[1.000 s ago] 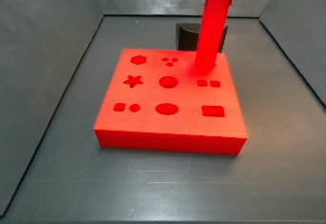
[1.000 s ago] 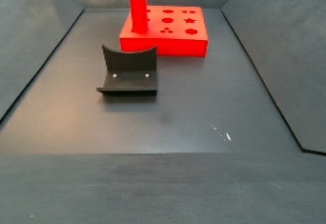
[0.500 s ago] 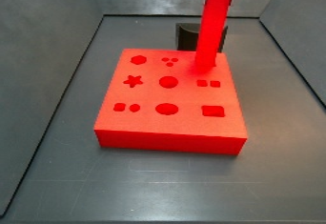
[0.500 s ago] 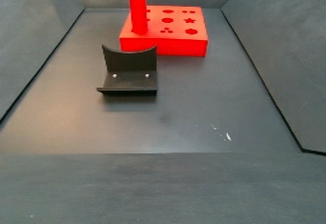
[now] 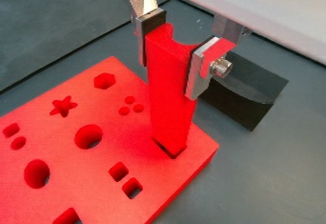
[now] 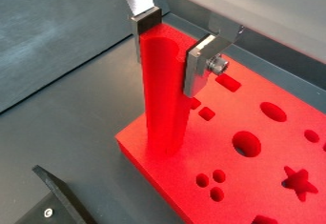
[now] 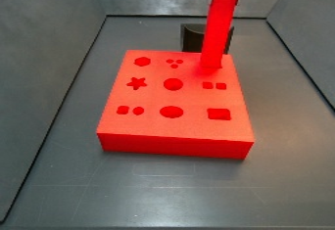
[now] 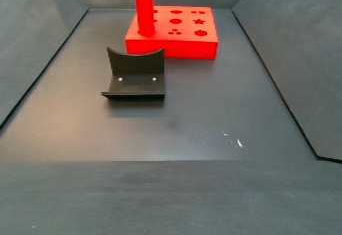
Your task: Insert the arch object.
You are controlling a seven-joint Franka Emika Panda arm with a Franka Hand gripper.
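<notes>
The arch object is a long slim bright red bar standing upright. Its lower end is just over a hole near a corner of the red holed board. It shows in both wrist views and both side views. My gripper is shut on the bar's top end, one silver finger on each side. It also shows in a wrist view. The gripper is cut off at the top edge in the side views.
The red holed board lies on the dark floor of a walled bin, also seen in a side view. The dark fixture stands on the floor apart from the board. It shows behind the board in a side view.
</notes>
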